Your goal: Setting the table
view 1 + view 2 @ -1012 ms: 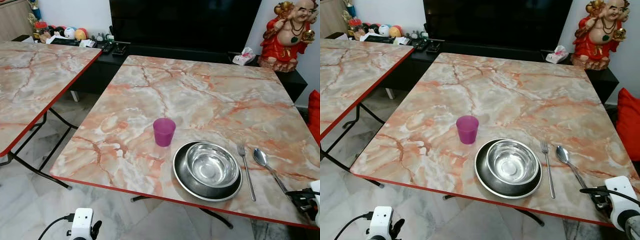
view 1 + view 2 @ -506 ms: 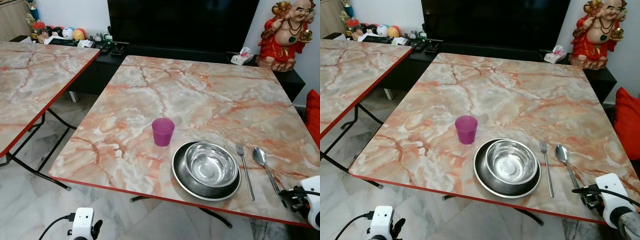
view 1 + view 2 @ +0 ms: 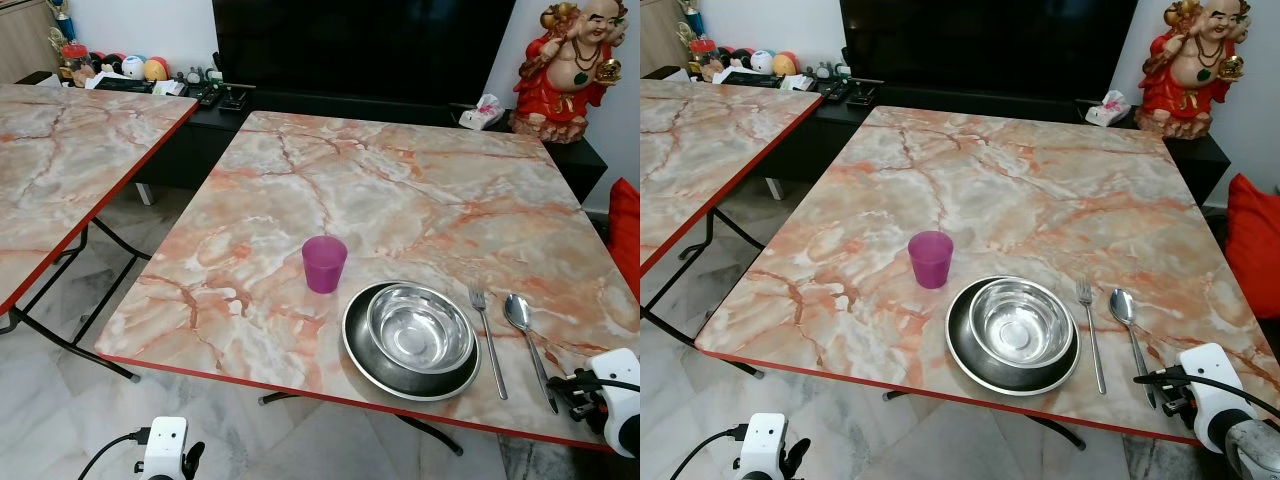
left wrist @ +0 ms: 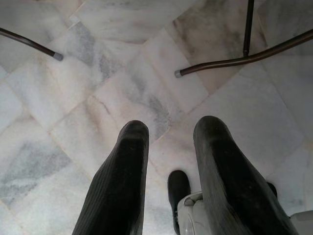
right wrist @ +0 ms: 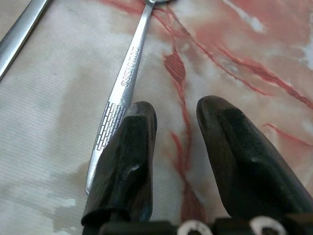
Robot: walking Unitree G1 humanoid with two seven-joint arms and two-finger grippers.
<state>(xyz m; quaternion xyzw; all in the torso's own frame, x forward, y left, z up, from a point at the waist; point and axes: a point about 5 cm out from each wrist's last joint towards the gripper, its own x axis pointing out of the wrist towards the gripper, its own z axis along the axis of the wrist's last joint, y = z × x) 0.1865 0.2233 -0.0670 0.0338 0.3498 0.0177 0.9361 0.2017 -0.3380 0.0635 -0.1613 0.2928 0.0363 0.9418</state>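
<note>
A purple cup (image 3: 324,264) stands upright on the marble table (image 3: 400,190). To its right, near the front edge, a steel bowl (image 3: 420,328) sits in a dark plate (image 3: 362,352). A fork (image 3: 487,335) and a spoon (image 3: 527,335) lie side by side right of the plate. My right gripper (image 5: 176,110) hovers low over the table by the end of the spoon handle (image 5: 128,73), open, with nothing between its fingers; the handle lies just outside one finger. It sits at the table's front right corner (image 3: 1162,392). My left gripper (image 4: 173,129) hangs open over the floor.
A second marble table (image 3: 60,170) stands to the left with a gap of marble floor (image 3: 60,400) between. A black TV console (image 3: 330,100) runs behind both tables, carrying a red statue (image 3: 575,70) at the right. A red cushion (image 3: 1255,250) is at the far right.
The view has shifted slightly. My right gripper has edged left along the front edge, closer to the end of the spoon handle. Cup, plate, bowl and fork have not moved; the spoon has turned, its handle end swung left.
</note>
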